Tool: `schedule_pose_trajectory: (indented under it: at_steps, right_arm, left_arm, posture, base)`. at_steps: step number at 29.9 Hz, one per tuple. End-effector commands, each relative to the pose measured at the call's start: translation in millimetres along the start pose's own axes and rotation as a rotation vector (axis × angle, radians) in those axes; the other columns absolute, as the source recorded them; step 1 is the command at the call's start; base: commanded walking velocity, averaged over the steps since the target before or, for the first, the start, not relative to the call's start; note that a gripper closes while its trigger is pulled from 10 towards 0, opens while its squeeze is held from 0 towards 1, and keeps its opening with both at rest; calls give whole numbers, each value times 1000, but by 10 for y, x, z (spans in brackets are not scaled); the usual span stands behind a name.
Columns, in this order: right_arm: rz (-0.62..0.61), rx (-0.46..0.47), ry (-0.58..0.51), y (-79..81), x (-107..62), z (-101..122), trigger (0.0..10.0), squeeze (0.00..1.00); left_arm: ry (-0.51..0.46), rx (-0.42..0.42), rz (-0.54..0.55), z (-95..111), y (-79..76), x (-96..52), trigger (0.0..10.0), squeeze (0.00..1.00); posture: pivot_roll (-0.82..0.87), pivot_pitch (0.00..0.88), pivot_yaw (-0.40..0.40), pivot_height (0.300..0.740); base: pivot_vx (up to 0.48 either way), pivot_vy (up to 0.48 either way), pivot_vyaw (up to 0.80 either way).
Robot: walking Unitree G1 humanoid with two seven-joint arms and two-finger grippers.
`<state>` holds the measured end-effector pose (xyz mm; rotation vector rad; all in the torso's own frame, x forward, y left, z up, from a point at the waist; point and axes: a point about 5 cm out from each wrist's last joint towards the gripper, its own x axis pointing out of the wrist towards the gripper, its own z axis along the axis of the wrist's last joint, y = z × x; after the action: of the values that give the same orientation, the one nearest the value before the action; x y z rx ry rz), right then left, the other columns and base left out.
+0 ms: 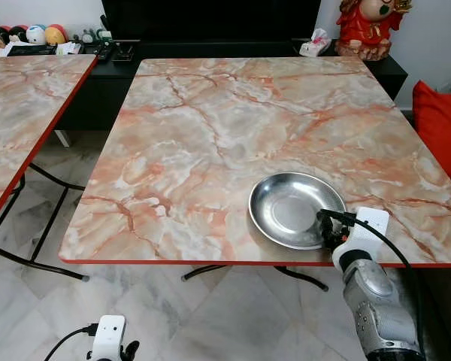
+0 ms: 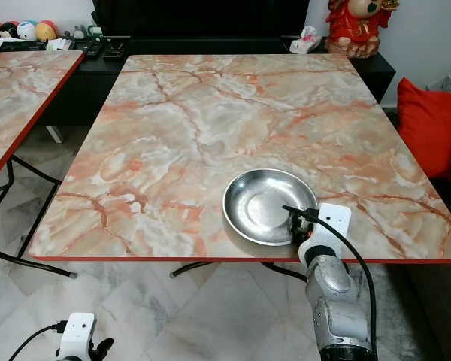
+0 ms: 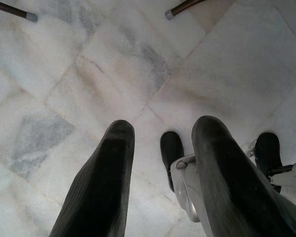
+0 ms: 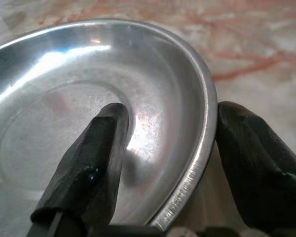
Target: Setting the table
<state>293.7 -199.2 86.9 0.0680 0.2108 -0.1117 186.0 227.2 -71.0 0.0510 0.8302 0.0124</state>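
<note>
Plate [image 4: 89, 123] rim between right gripper [image 4: 187, 163] jaws (wrist view).

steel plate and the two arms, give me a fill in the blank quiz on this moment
1. The steel plate sits on the marble table near its ____ edge.
2. The right gripper has one finger inside the plate and one outside, straddling its ____.
3. The left gripper hangs over the ____.
4. The plate holds ____.

Missing words: front; rim; floor; nothing

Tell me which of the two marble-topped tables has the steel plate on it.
The larger table straight ahead; the steel plate sits near its front right edge. The other table, at the left, carries no plate.
</note>
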Motion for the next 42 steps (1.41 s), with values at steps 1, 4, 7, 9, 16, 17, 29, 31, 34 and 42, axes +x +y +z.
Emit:
schedule_pose_trajectory:
  at_steps: [1,4,7,9,16,17,29,31,34,42]
  right_arm:
    - [7,-46,-24,9,-11,15,10000,0]
    - [22,-95,-72,42,-28,60,10000,0]
    - [24,-99,-83,57,-38,70,10000,0]
    - [24,-109,-71,59,-40,55,10000,0]
    - [14,-125,-22,51,-61,-23,10000,0]
    - [6,-131,2,39,-70,-51,10000,0]
    - [-25,255,70,33,-73,-97,10000,24]
    - [-24,338,54,34,-68,-58,10000,24]
    - [-19,417,39,30,-62,-19,10000,0]
    - [16,467,34,47,-51,39,10000,1000]
  left_arm:
    - [33,-8,-4,-77,-19,-14,10000,0]
    - [33,-9,-5,-80,-22,-14,10000,0]
    - [34,-9,-7,-85,-26,-15,10000,0]
    - [35,-10,-8,-88,-28,-16,10000,0]
    - [37,-11,-8,-91,-27,-17,10000,0]
    - [37,-11,-7,-92,-26,-17,10000,0]
    - [35,-16,-8,-85,-42,-12,10000,0]
    - [35,-16,-8,-86,-41,-12,10000,0]
    - [36,-16,-5,-90,-38,-14,10000,0]
    - [36,-17,-5,-92,-37,-15,10000,0]
  posture:
    - [-42,77,23,740]
    - [-41,78,23,740]
    - [-42,79,22,740]
    - [-41,79,21,740]
    - [-39,79,19,740]
    - [-39,79,19,740]
    - [-42,70,16,740]
    - [-42,72,15,740]
    - [-43,73,16,740]
    - [-42,73,16,740]
  base:
    - [0,0,0]
    - [0,0,0]
    - [0,0,0]
    - [0,0,0]
    - [0,0,0]
    - [0,0,0]
    - [0,0,0]
    - [0,0,0]
    - [0,0,0]
    - [0,0,0]
